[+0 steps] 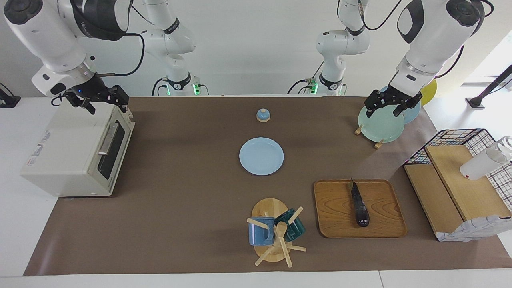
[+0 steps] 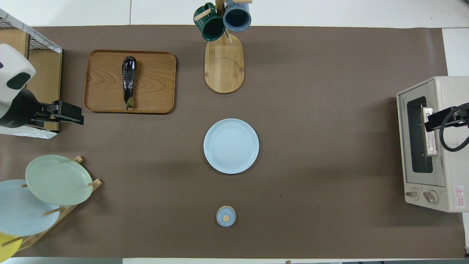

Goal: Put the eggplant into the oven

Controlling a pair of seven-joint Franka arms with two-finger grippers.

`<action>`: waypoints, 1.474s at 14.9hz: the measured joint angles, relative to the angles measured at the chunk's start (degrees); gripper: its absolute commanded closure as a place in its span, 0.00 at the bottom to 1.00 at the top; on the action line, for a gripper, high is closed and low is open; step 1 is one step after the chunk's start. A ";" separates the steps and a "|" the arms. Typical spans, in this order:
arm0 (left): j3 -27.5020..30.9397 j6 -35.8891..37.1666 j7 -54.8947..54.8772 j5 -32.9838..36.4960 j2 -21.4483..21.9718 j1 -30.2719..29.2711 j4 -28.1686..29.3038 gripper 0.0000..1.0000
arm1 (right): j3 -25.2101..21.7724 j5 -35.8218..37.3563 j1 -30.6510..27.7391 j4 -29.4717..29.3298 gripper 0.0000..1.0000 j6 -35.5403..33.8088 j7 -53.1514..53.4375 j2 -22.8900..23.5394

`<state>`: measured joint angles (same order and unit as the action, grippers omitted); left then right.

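The dark purple eggplant (image 1: 360, 206) (image 2: 129, 80) lies on a wooden tray (image 1: 332, 224) (image 2: 154, 84), its stem end toward the robots. The cream-white oven (image 1: 72, 156) (image 2: 447, 176) stands at the right arm's end of the table with its glass door shut. My right gripper (image 1: 106, 107) (image 2: 428, 124) hangs open and empty over the oven's top front edge, by the door handle. My left gripper (image 1: 384, 112) (image 2: 78, 118) hangs open and empty over the left arm's end of the table, between the plate rack and the wooden shelf, apart from the eggplant.
A light blue plate (image 1: 261, 156) (image 2: 231, 145) lies mid-table, a small blue lidded pot (image 1: 263, 115) (image 2: 226, 216) nearer the robots. A mug tree (image 1: 276, 232) (image 2: 223, 62) stands beside the tray. A plate rack (image 1: 380, 124) (image 2: 55, 179) and a wire-and-wood shelf (image 1: 460, 180) (image 2: 36, 66) stand at the left arm's end.
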<state>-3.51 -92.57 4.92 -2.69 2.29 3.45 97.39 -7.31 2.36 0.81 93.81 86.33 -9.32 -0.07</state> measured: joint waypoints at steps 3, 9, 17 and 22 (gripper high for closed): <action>0.08 0.00 0.00 0.00 0.00 0.00 0.00 0.00 | 0.00 0.00 0.00 0.00 0.00 -0.05 0.00 0.00; 0.20 -0.01 -0.01 0.00 0.00 -0.02 0.00 0.00 | -0.01 0.00 -0.13 0.02 0.51 -0.04 0.00 0.00; 0.06 -8.74 0.11 0.00 -5.65 -0.01 -0.63 0.00 | -0.57 0.77 -1.55 12.27 1.00 13.92 -0.31 -3.08; -0.57 -19.50 -0.04 0.00 -28.76 0.60 -11.20 0.00 | -0.72 4.04 -3.71 17.07 1.00 21.28 -0.32 -2.05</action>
<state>-4.09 -112.07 4.87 -2.69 -26.47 4.05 86.18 -8.03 6.40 -2.90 110.89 107.61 -9.64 -2.12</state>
